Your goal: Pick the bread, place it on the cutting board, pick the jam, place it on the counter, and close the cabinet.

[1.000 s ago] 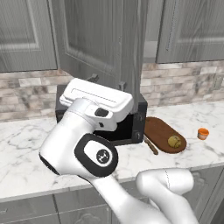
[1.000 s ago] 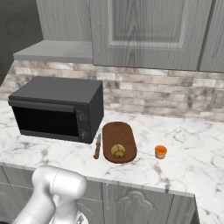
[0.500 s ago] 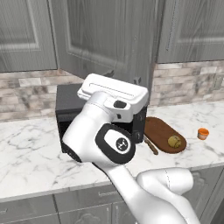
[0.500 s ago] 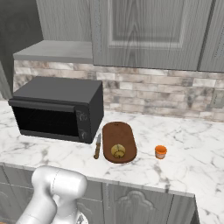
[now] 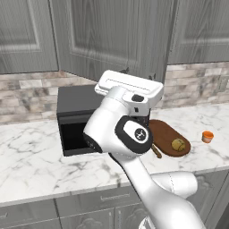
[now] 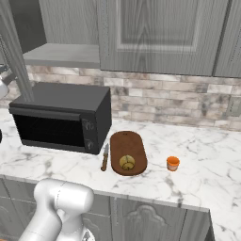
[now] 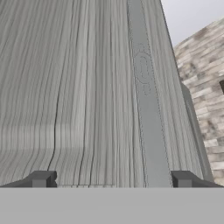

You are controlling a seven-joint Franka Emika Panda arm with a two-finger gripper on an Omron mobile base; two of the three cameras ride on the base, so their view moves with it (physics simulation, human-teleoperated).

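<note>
The bread point(image 6: 126, 162) is a small round golden-brown lump lying on the board point(image 6: 127, 142), at the end of the board nearest the table's front edge. The board is a dark reddish-brown oval, lying with its long axis running from the front edge toward the brick wall. The jam point(image 6: 172, 163) is a short orange jar standing upright on the table point(image 6: 207, 160), just beside the board on its right and apart from it. A knife point(image 6: 104, 157) lies along the board's left side, between it and the black microwave point(image 6: 61, 115).

The cabinet point(image 6: 61, 54) has its grey shelf showing above the microwave, and its door point(image 5: 112, 38) stands swung out over the table; in the left base view its free edge hangs above the microwave's right end. In the hand view the door's wood-grain panel is close in front of the fingers point(image 7: 112, 179), whose two tips are spread wide apart with nothing between them; whether they touch the panel cannot be told.

The marble to the right of the jam is bare out to the table's right edge, and a wide strip is bare along the front edge before the microwave. The arm's white hand point(image 5: 129, 89) sits in front of the door's face near its lower edge, above the microwave.
</note>
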